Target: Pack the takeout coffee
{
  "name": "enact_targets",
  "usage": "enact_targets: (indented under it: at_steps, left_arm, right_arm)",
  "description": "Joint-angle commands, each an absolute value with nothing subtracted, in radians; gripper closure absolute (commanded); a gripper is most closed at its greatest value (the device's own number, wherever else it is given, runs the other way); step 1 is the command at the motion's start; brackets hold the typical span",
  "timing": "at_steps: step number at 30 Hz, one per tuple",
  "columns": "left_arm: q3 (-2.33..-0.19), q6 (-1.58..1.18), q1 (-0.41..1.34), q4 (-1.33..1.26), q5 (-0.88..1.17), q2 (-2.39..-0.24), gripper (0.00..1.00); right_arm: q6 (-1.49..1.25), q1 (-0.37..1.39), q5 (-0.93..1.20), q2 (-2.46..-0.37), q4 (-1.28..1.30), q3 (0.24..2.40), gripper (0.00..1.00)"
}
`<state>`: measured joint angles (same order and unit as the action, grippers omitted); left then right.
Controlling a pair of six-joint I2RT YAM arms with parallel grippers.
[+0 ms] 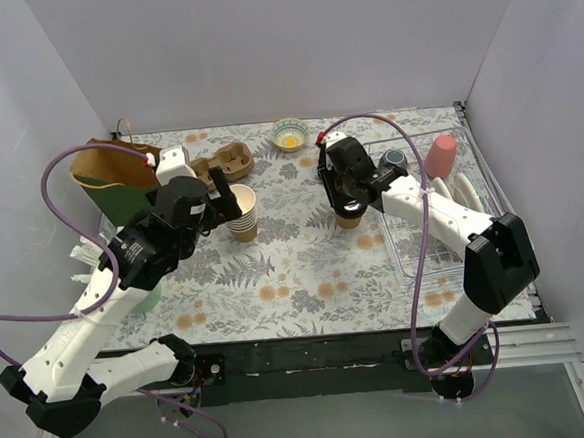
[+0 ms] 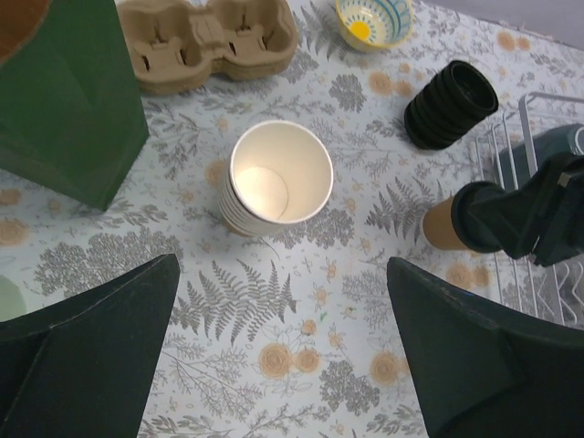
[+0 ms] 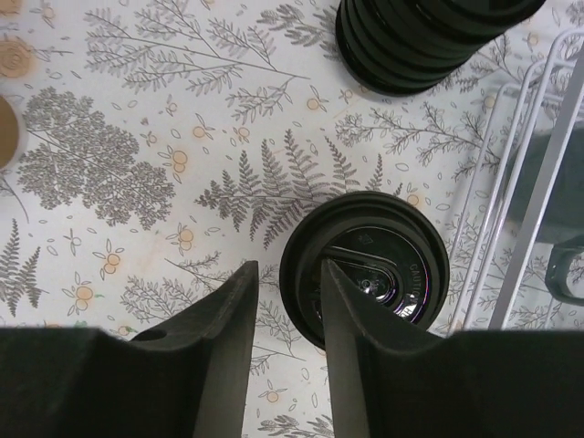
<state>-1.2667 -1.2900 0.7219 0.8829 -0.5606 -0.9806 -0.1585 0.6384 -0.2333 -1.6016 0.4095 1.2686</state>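
Takeout station: a table (image 1: 296,269) covered in a flower-and-fern print. Just ahead of the left gripper's fingers (image 2: 87,338) stands a stack of lidless paper cups (image 2: 278,178). Beyond it lies a cardboard cup carrier (image 2: 210,41), and a green paper bag (image 2: 68,109) stands ahead and to their left. The takeout coffee (image 3: 383,242) sits beneath the right gripper's fingers (image 3: 224,356), its lid's edge between them. A stack of black lids (image 3: 429,36) lies farther ahead, a wire rack (image 1: 420,255) sits to their right, and a small bowl (image 2: 372,18) is at the far edge.
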Motion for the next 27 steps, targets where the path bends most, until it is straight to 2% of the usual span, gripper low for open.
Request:
enact_targets:
  at_steps: [1,4,8,12,18,22,27]
  left_arm:
    - [-1.405,-1.226,0.721,0.922,-0.696,-1.034,0.02]
    - [-1.491,-1.19,0.716,0.925,-0.776,-1.077,0.05]
    - [-1.612,-1.129,0.619,0.939,-0.851,-1.15,0.1]
    - [-1.736,-1.126,0.459,0.971,-0.784,-1.247,0.11]
    - [-1.813,-1.173,0.241,1.023,-0.695,-1.342,0.14]
    - [-1.815,-1.206,0.096,1.043,-0.624,-1.37,0.17]
    - [-1.757,-1.227,0.015,1.043,-0.558,-1.376,0.18]
  right_arm:
    - [-0.144,0.632,-0.192,-1.548,0.454,1.335,0.54]
    - [-0.156,0.63,-0.154,-1.501,0.468,1.306,0.5]
    - [-0.17,0.632,-0.097,-1.392,0.451,1.221,0.45]
    - [-0.176,0.632,-0.04,-1.246,0.425,1.14,0.44]
    - [-0.169,0.632,-0.006,-1.125,0.425,1.089,0.44]
    - [-0.158,0.632,0.035,-1.094,0.426,1.086,0.44]
    - [-0.153,0.634,0.049,-1.081,0.417,1.077,0.44]
